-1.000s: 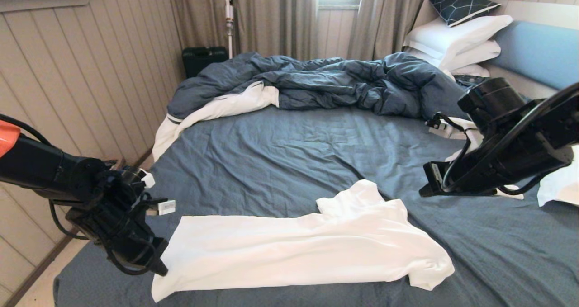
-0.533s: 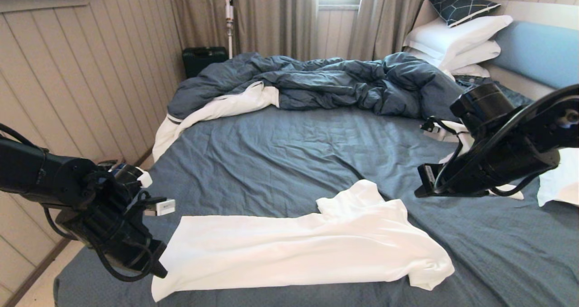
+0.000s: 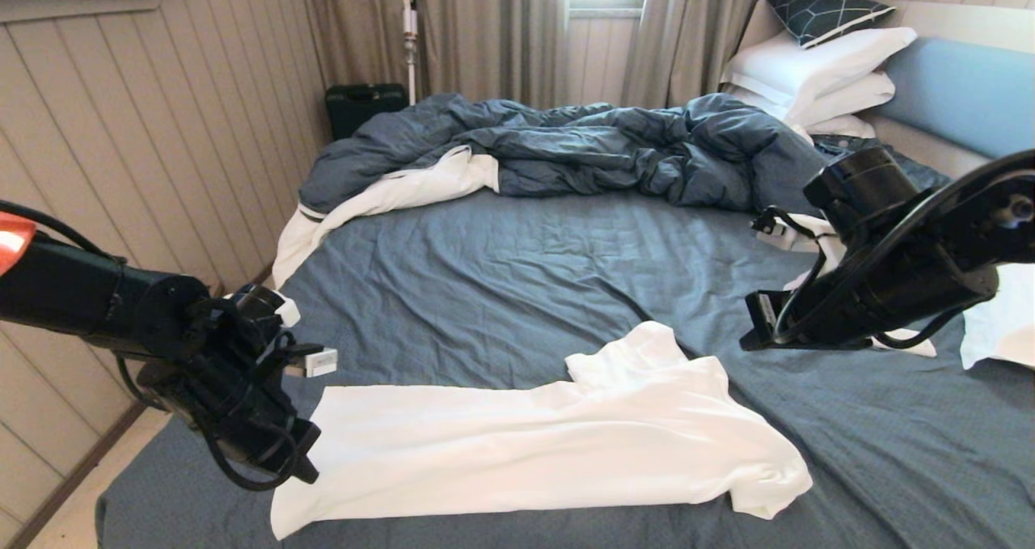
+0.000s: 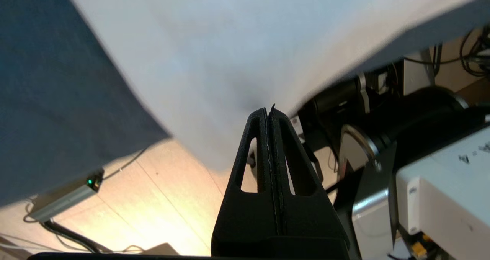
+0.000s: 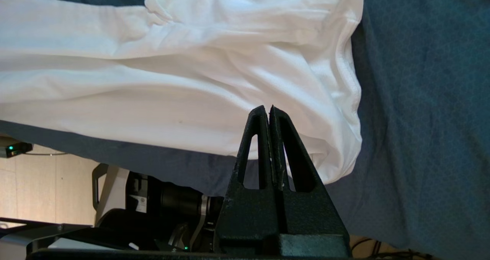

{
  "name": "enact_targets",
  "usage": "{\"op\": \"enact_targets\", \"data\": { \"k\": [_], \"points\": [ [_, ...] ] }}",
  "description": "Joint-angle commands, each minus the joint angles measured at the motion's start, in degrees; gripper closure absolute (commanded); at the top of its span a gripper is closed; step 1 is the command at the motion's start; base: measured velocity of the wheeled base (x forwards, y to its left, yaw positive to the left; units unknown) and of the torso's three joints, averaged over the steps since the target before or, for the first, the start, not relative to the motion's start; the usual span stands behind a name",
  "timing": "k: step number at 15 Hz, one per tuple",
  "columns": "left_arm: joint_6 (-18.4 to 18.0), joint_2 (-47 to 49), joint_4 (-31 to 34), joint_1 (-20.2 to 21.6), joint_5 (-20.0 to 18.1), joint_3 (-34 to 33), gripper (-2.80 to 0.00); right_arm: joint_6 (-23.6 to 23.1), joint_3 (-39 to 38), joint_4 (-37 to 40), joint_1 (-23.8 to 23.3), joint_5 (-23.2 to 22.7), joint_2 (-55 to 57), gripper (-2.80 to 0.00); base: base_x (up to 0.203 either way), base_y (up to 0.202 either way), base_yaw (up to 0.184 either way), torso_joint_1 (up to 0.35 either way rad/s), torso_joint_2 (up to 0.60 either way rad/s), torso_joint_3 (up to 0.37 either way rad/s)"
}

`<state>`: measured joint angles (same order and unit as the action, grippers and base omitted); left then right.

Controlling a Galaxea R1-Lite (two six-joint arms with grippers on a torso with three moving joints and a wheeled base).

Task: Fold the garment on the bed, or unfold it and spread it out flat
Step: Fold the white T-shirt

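The white T-shirt [image 3: 534, 444] lies folded lengthwise into a long strip across the near part of the grey-blue bed [image 3: 517, 274], one sleeve sticking out at the far side; its chest print is hidden. My left gripper [image 3: 303, 472] hovers at the shirt's left hem end, shut with nothing between its fingers, and the white cloth [image 4: 214, 53] fills its wrist view beyond the tips [image 4: 268, 110]. My right gripper [image 3: 748, 335] hangs above the bed to the right of the shirt's collar end, also shut and empty. Its wrist view shows the bunched shoulder part [image 5: 214, 72] below the tips [image 5: 267, 108].
A rumpled dark-blue duvet [image 3: 566, 149] with white lining lies across the far half of the bed. White pillows [image 3: 817, 68] and a patterned cushion [image 3: 821, 3] are stacked at the light-blue headboard [image 3: 962, 92]. Another white pillow [image 3: 999, 327] sits at the right edge. A wooden wall runs along the left.
My left gripper has shifted right and slightly forward, closer to the shirt's hem end. The right arm dipped a little and barely moved since. The shirt lies as before.
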<state>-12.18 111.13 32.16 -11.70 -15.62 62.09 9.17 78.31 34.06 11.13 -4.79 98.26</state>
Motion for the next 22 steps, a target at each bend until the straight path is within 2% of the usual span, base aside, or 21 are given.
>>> {"op": "enact_targets", "data": {
  "k": [1, 3, 6, 10, 13, 15, 16, 18, 20, 21, 22],
  "points": [
    [0.02, 6.85, 0.08, -0.12, -0.08, 3.90, 0.00, 0.06, 0.61, 0.22, 0.03, -0.04, -0.52, 0.00, 0.000, 0.000, 0.000, 0.000, 0.00, 0.000],
    [0.24, 11.89, 0.36, -0.09, -0.04, 9.10, 0.00, 0.06, 0.79, 0.30, 0.13, 0.04, -0.87, 0.00, 0.000, 0.000, 0.000, 0.000, 0.00, 0.000],
    [0.04, 15.61, -0.13, -0.07, 0.39, 12.63, 0.00, 0.15, 1.45, 0.30, 0.18, 0.04, -0.87, 0.00, 0.000, 0.000, 0.000, 0.000, 0.00, 0.000],
    [0.57, 17.28, -1.61, 0.77, 4.86, 19.71, 0.00, 0.24, 1.66, 0.30, 0.12, -0.04, -1.46, 0.00, 0.000, 0.000, 0.000, 0.000, 0.00, 0.000],
    [2.16, 19.45, -7.81, 1.35, 8.78, 21.58, 0.00, 0.15, 1.49, 0.22, 0.12, -0.22, -2.10, 0.00, 0.000, 0.000, 0.000, 0.000, 0.00, 0.000],
    [4.54, 23.38, -19.64, 1.34, 14.68, 22.26, 0.00, 0.15, 1.41, 0.22, 0.12, -0.22, -2.28, 0.00, 0.000, 0.000, 0.000, 0.000, 0.00, 0.000],
    [5.21, 24.28, -21.66, 1.33, 16.02, 22.37, 0.00, 0.13, 1.17, 0.22, 0.04, -0.13, -2.70, 0.00, 0.000, 0.000, 0.000, 0.000, 0.00, 0.000],
    [5.90, 24.24, -21.79, 1.36, 16.06, 22.66, 0.00, 0.15, 1.14, 0.22, 0.03, -0.13, -2.81, 0.00, 0.000, 0.000, 0.000, 0.000, 0.00, 0.000],
    [8.92, 22.93, -21.04, 2.73, 15.64, 24.26, 0.00, 0.20, 1.25, 0.30, 0.17, -0.13, -3.07, 0.00, 0.000, 0.000, 0.000, 0.000, 0.00, 0.000],
    [9.22, 21.18, -20.39, 3.88, 14.57, 24.39, 0.00, 0.24, 1.05, 0.30, 0.30, -0.22, -3.25, 0.00, 0.000, 0.000, 0.000, 0.000, 0.00, 0.000],
    [9.64, 19.57, -19.15, 5.33, 11.56, 24.52, 0.00, 0.24, 0.84, 0.30, 0.84, -0.22, -3.33, 0.00, 0.000, 0.000, 0.000, 0.000, 0.00, 0.000]
  ]
}}
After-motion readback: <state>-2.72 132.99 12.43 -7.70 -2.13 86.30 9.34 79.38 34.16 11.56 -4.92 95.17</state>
